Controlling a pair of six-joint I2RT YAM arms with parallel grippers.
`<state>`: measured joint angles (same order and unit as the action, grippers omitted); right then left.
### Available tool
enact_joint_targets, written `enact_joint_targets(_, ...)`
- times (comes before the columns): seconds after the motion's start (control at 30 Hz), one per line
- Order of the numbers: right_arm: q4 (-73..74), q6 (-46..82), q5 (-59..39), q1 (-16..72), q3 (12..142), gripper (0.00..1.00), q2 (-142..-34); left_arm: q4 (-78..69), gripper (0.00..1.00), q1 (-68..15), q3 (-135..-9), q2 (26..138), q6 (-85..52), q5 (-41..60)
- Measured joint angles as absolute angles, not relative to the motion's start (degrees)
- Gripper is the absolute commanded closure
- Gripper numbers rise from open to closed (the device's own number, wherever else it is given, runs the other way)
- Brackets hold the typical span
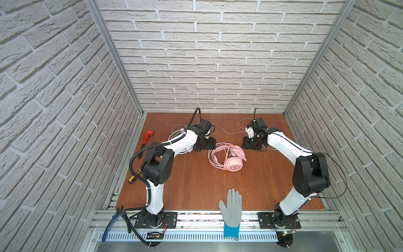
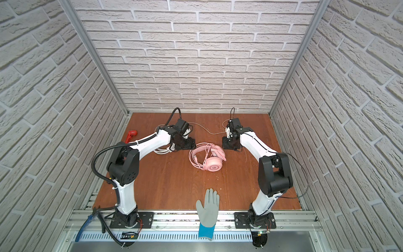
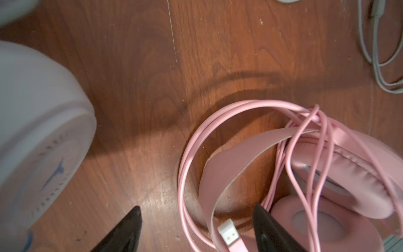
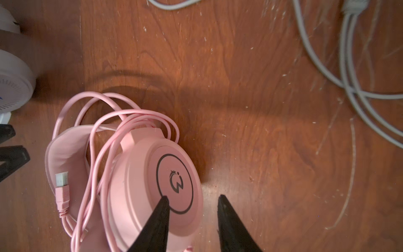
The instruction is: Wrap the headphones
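The pink headphones (image 1: 231, 158) are showing one colour all over, cable included, with a dark ring and logo printed on one earcup (image 4: 174, 181). The white headphones (image 3: 32, 131) are carrying small blue marks. The table (image 1: 192, 187) is displaying reddish-brown wood grain, and the walls (image 1: 218, 54) are wearing a pale grey-white brick pattern. A glove (image 1: 232, 209) is showing grey with a bright blue cuff; a wrench (image 1: 148, 136) is showing red. The left tool (image 3: 197, 207) and right tool (image 4: 193, 196) are showing black.
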<state>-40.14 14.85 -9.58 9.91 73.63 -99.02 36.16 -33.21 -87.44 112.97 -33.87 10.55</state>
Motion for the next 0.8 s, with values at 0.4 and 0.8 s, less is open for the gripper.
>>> enact_joint_targets(0.4, -39.18, 14.61, -16.45, 10.22, 72.84, 0.63, -101.14, 40.25, 0.27, -34.15, -88.62, 114.93, -32.56, 9.52)
enact_joint_targets(0.8, -39.31, 13.72, -20.45, 15.16, 73.82, 0.63, -105.16, 40.77, 0.33, -34.15, -81.43, 110.52, -32.60, 8.97)
